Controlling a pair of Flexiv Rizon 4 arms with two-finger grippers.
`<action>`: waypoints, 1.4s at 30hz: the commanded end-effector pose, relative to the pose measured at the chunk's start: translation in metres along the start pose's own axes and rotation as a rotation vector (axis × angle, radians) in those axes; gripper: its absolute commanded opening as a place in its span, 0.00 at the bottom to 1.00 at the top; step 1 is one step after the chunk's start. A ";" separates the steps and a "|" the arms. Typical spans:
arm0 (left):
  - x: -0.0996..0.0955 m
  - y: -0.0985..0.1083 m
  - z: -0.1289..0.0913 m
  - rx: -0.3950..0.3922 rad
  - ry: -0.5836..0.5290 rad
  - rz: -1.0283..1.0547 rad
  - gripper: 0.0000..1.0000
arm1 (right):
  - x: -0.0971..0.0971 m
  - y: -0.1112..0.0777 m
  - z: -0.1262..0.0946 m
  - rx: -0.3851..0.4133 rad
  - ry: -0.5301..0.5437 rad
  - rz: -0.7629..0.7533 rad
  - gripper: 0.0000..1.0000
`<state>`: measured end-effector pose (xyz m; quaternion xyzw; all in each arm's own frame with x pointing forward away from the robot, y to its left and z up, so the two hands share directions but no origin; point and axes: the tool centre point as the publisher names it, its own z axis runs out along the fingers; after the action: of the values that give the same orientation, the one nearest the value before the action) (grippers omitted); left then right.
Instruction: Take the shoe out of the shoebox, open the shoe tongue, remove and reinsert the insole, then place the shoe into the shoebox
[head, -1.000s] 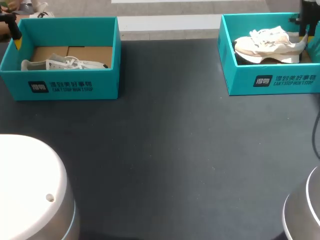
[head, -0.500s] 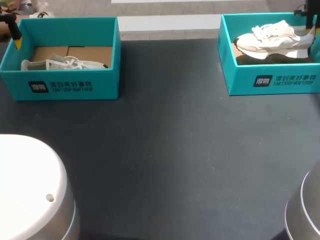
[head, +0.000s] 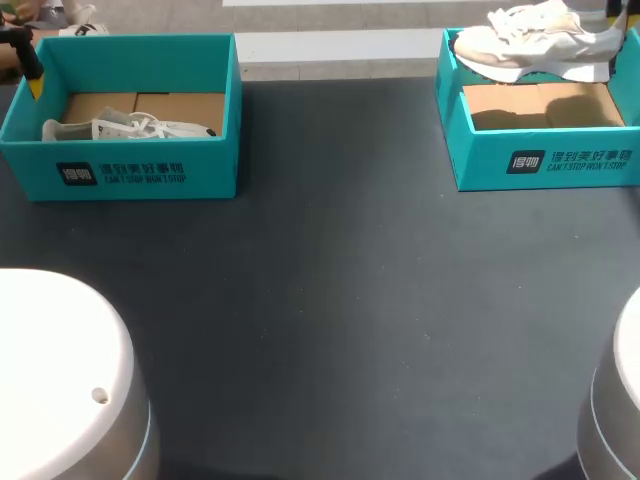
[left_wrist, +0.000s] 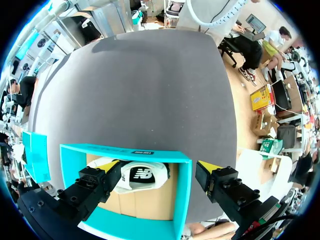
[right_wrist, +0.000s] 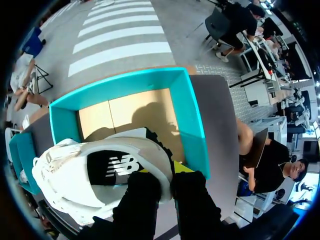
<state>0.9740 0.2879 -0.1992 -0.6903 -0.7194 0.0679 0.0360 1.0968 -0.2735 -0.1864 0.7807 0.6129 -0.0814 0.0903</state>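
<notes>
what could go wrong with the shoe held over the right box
The right gripper pinches the beige shoe only at its heel, so the unsupported toe end could sag or slip free. The shoe hangs close over the right shoebox, so a sideways move might catch its sole on the rim.

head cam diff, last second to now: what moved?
The right gripper, shut on the beige shoe at its heel, has lifted it out of the right shoebox. The shoe now hangs over the box's far rim, and the cardboard floor is bare. Unchanged: the left shoebox, the white shoe inside it, and the left gripper, open near it.
</notes>
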 end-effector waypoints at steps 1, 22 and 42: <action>0.000 -0.001 0.000 -0.002 0.001 0.000 1.00 | 0.000 -0.039 -0.044 -0.077 -0.007 -0.002 0.00; 0.000 -0.001 0.000 -0.002 0.001 0.000 1.00 | 0.008 -0.073 -0.065 -0.135 0.022 0.011 0.00; 0.000 -0.001 0.000 -0.002 0.001 0.000 1.00 | 0.076 -0.233 -0.091 -0.205 -0.051 0.160 0.00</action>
<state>0.9740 0.2878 -0.1992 -0.6904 -0.7194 0.0679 0.0360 0.9285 -0.1447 -0.1262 0.8214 0.5550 -0.0728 0.1094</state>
